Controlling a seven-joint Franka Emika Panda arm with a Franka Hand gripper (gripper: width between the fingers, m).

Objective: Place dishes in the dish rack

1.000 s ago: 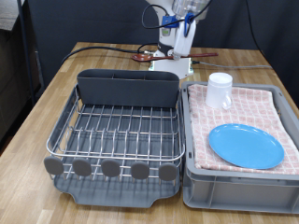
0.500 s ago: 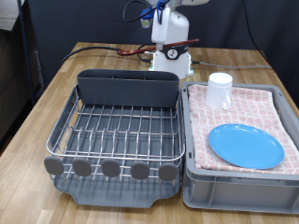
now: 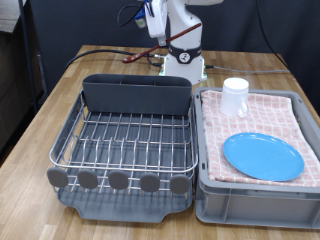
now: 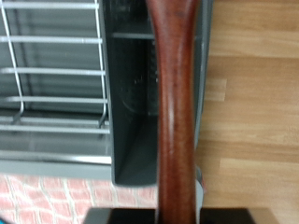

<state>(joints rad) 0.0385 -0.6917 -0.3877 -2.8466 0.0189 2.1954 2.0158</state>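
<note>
My gripper (image 3: 164, 38) is shut on the slim reddish-brown wooden spoon (image 3: 146, 57) and holds it in the air just behind the dish rack's tall grey back compartment (image 3: 135, 97). In the wrist view the spoon's handle (image 4: 177, 112) fills the middle, over the back compartment (image 4: 140, 103) and beside the silver wire grid (image 4: 51, 75). The rack holds no dishes. The white mug (image 3: 235, 97) and the light-blue plate (image 3: 262, 156) rest on pink checked cloth in the grey bin (image 3: 250, 203) at the exterior view's right.
The robot's white base (image 3: 190, 66) stands on the wooden table (image 3: 45, 120) behind the rack, with a black cable (image 3: 100, 52) running to the exterior view's left. The bin touches the rack's right side. A dark curtain hangs behind the table.
The gripper has carried the spoon to the exterior view's left, towards the rack's back compartment.
</note>
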